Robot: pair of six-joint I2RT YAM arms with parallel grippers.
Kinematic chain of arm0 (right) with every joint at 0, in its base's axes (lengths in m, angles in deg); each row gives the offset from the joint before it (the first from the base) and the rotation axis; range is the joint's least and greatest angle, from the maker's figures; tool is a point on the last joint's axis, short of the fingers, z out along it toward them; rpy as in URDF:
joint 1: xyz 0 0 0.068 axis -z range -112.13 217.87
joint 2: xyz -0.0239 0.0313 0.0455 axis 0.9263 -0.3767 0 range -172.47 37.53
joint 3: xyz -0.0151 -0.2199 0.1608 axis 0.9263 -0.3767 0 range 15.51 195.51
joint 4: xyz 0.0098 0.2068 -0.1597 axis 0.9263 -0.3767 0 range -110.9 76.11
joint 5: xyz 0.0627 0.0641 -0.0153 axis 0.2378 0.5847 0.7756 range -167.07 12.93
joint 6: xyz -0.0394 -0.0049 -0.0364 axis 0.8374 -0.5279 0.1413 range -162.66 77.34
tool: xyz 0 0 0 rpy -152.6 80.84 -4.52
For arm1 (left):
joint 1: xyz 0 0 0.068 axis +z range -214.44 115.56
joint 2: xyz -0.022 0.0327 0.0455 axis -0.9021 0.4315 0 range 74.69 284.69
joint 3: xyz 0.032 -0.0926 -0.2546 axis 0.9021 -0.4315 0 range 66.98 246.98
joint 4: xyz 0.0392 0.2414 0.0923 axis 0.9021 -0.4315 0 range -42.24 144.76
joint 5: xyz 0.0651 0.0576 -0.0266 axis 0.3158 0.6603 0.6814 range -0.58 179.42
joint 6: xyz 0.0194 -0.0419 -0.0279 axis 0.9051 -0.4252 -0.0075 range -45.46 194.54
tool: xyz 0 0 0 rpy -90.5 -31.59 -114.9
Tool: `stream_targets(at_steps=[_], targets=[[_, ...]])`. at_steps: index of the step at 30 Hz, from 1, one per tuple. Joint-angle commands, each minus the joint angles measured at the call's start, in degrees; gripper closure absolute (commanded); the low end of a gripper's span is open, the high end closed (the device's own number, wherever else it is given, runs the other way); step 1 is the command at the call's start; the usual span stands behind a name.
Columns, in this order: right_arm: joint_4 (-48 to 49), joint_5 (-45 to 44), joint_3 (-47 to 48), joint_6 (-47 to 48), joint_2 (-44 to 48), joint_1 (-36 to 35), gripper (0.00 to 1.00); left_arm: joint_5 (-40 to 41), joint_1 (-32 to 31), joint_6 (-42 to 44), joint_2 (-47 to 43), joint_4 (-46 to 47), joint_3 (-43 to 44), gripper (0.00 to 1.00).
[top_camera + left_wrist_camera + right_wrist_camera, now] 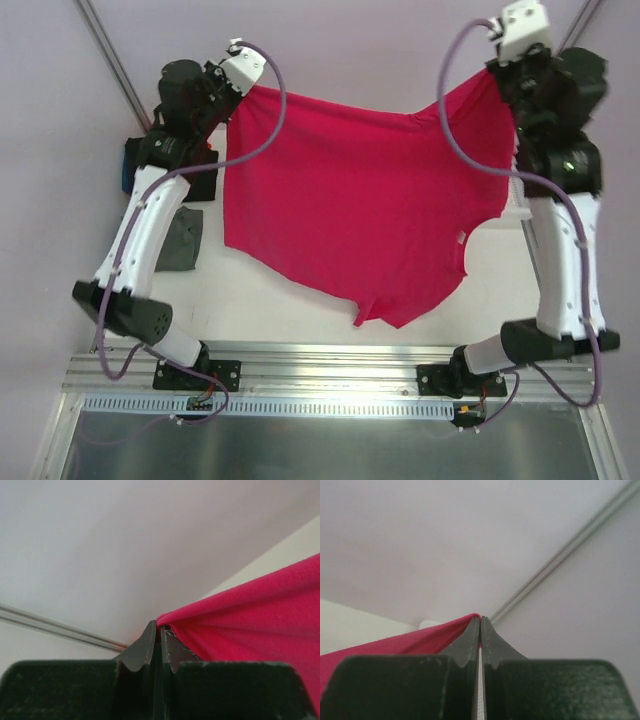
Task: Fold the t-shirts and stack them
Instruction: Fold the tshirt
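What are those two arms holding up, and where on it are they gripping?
The crimson-pink t-shirt, stretched between them: the left gripper pinches one corner of its far edge, the right gripper the other corner.

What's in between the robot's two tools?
A bright crimson-pink cloth t-shirt hangs spread from the left tool to the right tool, and each tool is shut on its edge. The top view shows the whole span.

The jaws pinch what looks like a hemmed corner of the crimson-pink t-shirt [250, 625].
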Motion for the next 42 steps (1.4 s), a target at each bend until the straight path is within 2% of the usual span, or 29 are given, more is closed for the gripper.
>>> stream_targets(at_steps=[1,8,15,30,42], targets=[[5.69,2.88,-2.27,1.18,-8.37,0.88,0.99,-1.09,3.78,-0.75,6.90,1.87,1.56,1.00],[6.40,3.58,0.10,-0.75,-24.01,0.61,0.99,-4.97,8.00,-0.75,23.32,3.63,5.25,1.00],[8.24,1.92,1.16,-0.67,-32.89,-1.67,1.00,-6.55,8.45,-1.63,30.47,6.44,5.17,1.00],[2.89,3.84,-10.17,-4.01,-32.47,-5.63,0.99,-6.20,8.45,-4.71,28.10,8.03,-5.20,1.00],[-0.63,6.57,-18.00,-6.03,-30.10,-5.98,0.99,-3.91,10.20,-7.78,29.85,8.12,-6.70,1.00]])
